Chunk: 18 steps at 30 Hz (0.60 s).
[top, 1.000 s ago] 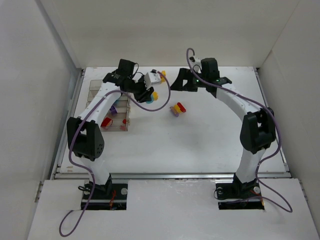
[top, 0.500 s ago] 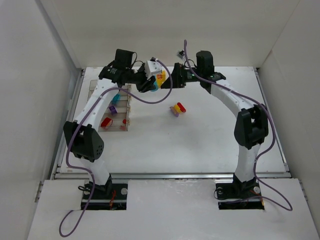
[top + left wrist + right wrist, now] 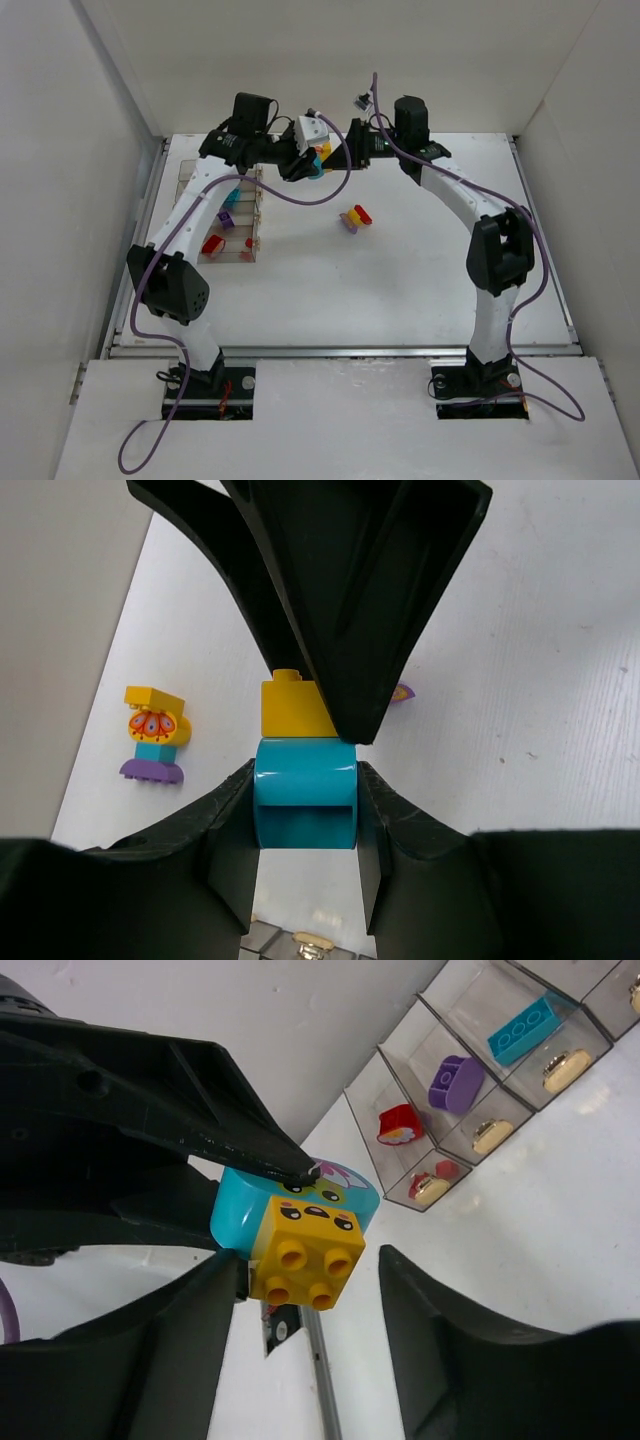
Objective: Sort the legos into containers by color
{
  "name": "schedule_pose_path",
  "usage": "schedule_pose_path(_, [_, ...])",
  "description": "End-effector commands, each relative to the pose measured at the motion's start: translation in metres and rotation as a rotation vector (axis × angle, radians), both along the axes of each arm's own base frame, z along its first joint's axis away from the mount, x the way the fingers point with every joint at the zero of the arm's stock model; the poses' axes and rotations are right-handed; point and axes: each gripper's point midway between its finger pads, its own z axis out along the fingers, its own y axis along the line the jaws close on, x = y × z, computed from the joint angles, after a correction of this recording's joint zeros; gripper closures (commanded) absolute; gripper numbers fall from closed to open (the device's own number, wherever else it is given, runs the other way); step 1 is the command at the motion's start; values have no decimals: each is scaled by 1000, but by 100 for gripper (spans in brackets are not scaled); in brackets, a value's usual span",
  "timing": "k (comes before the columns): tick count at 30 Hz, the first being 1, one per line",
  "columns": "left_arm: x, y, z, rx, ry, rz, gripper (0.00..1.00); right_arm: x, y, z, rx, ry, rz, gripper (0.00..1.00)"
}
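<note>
Legos (image 3: 300, 1225): a teal brick (image 3: 305, 798) with a yellow brick (image 3: 293, 710) attached is pinched by the left pincer (image 3: 305, 825); the right pincer (image 3: 308, 1265) is held spread around the yellow brick.

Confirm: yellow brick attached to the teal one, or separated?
Attached. The yellow brick sits flush on the teal brick, which the left gripper clamps.
</note>
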Motion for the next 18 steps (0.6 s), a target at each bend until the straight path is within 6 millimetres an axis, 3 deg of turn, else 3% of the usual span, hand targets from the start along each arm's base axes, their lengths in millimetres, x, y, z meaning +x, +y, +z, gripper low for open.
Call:
schedule_pose_path(1, [-17,-2,43,-64,-67,-38,100,1,5,30,57,-103,25,41])
schedule_pose_path(3, [-19,-1,47,-67,-75,-38,100,1,5,31,62,-101,24,51])
schedule_pose_path(4, [-18,0,42,-57,-69,-28,100,3,6,27,58,-92,24,62])
schedule_pose_path(7, [-18,0,42,-57,-69,-28,100,4,6,32,73,-93,22,83])
schedule_pose_path(10, [-18,0,42,-57,-69,-28,100,5,7,33,76,-93,12,100])
schedule_pose_path(12, [-15,4,32,-33,-54,-4,100,6,6,33,73,-91,-4,100])
schedule_pose_path(15, [-17,10,18,17,-59,-8,100,20,-12,22,54,-42,-110,100])
schedule_pose_path(16, [-16,20,8,32,-36,18,100,27,-21,17,45,-31,-153,100])
schedule_pose_path(17, [-11,35,5,38,-39,46,100,46,-43,12,35,-11,-253,100])
schedule_pose_path(18, [-8,43,-1,43,-24,67,100,52,-57,-5,17,37,-306,100])
